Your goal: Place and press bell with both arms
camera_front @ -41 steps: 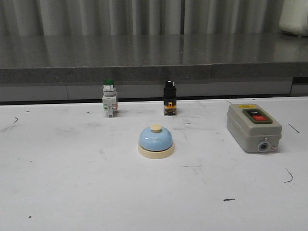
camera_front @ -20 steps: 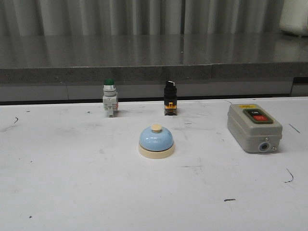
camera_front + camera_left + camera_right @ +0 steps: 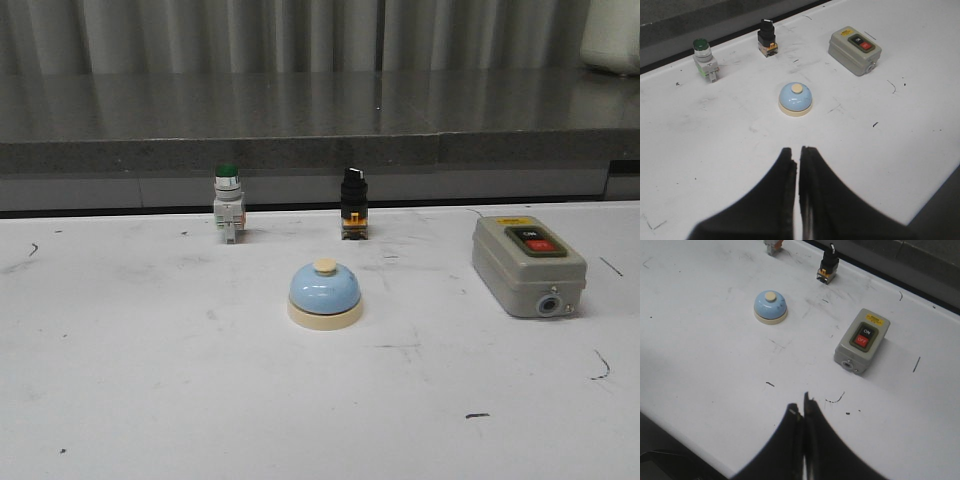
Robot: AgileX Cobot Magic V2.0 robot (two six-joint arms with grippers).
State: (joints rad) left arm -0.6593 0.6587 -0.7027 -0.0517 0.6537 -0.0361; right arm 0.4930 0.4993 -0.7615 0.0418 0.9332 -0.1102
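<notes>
**Both grippers closed and empty, bell on the table**

While the bell waits untouched, the left gripper (image 3: 799,160) shows at the lower centre of its wrist view with its two dark fingers pressed nearly together, only a thin slit between them and nothing held. It hangs above bare white table (image 3: 715,145), well apart from the bell (image 3: 796,99), which sits just above the middle of that frame.

At the bottom centre of the other wrist view, the right gripper (image 3: 802,412) looks the same: fingers drawn together to a hairline gap, holding nothing, over the table's near edge. The bell (image 3: 770,307) lies in the upper left part of that frame, well away from the fingertips.

Neither gripper appears in the front view. There the bell (image 3: 325,295) stands upright at the centre of the frame, its light-blue dome on a cream base with the cream button on top, touching nothing else.

Toward the back of the table, in the upper left of centre, a green-capped push button (image 3: 228,205) stands upright. Beside it, near the top middle and directly behind the bell, stands a black knob switch (image 3: 353,203) with a yellow base. A grey box (image 3: 527,265) with a black and a red button lies at the right of the frame, well apart from the bell. Dark scuffs mark the white tabletop, and a grey ledge (image 3: 300,120) runs behind it.
</notes>
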